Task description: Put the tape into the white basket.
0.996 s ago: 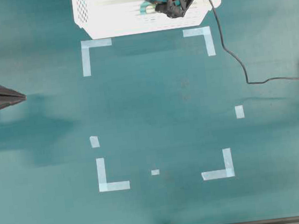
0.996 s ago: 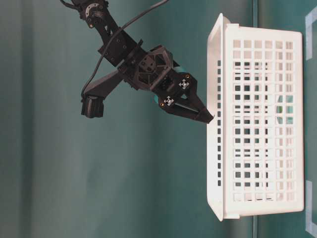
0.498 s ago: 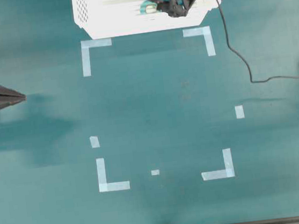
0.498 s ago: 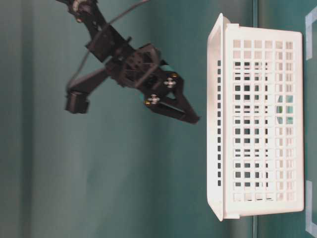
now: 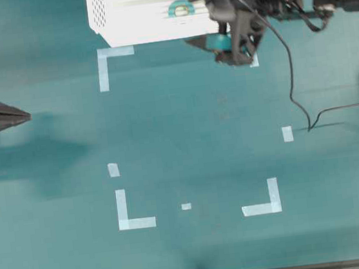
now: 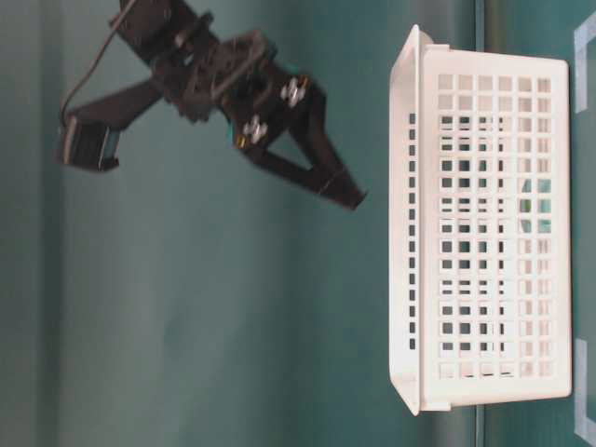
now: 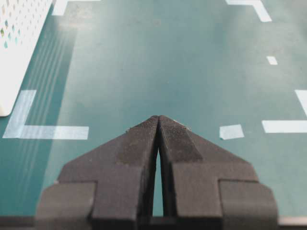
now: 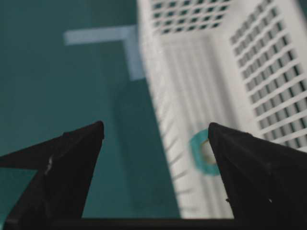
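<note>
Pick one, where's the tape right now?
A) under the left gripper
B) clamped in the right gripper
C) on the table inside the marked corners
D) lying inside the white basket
D: the tape lies on the floor of the white basket, and the right wrist view shows it there between the empty, wide-open fingers of the right gripper, which is off the basket's near edge.

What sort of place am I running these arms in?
Likely a lab test bench: a teal table marked with pale tape corners, a white basket holding the tape.
</note>
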Robot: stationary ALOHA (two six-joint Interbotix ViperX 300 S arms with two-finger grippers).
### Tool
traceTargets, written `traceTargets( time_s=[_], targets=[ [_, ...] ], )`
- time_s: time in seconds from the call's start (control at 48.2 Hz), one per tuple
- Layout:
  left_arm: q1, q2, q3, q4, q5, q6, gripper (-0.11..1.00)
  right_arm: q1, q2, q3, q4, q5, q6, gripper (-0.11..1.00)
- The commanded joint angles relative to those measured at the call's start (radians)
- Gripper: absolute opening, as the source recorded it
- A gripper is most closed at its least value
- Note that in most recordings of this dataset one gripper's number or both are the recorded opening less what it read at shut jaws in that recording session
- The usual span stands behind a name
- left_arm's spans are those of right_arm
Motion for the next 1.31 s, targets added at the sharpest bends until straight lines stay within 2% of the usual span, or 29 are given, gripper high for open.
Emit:
traceTargets(
  time_s=[0.0, 0.207, 0.311, 0.456, 0.622, 0.767, 1.286],
  targets=[
    [0.003, 0.008, -0.011, 0.000, -0.009, 0.000, -0.11, 0.043, -0.049, 0.023, 0.003, -0.026, 0.002, 0.92],
    [0.003, 0.008, -0.011, 0.000, -0.009, 0.000, -0.11, 0.147, -0.095, 0.118, 0.018, -0.132, 0.002, 0.92],
    [0.005, 0.008, -0.011, 0.000, -0.009, 0.000, -0.11, 0.173, -0.106, 0.147, 0.043, -0.160, 0.011, 0.92],
    [0.003, 0.008, -0.011, 0.000, -0.009, 0.000, -0.11, 0.199, -0.107, 0.173, 0.046, -0.170, 0.044, 0.92],
    [0.003, 0.008, -0.011, 0.000, -0.009, 0.000, -0.11, 0.206, -0.115, 0.181, 0.038, -0.167, 0.048, 0.92],
    [0.003, 0.008, -0.011, 0.000, -0.009, 0.000, -0.11, 0.206, -0.173, 0.195, 0.018, -0.166, 0.048, 0.92],
    [0.003, 0.008, -0.011, 0.000, -0.009, 0.000, -0.11, 0.206, -0.485, 0.396, 0.026, -0.288, 0.058, 0.92]
  ],
)
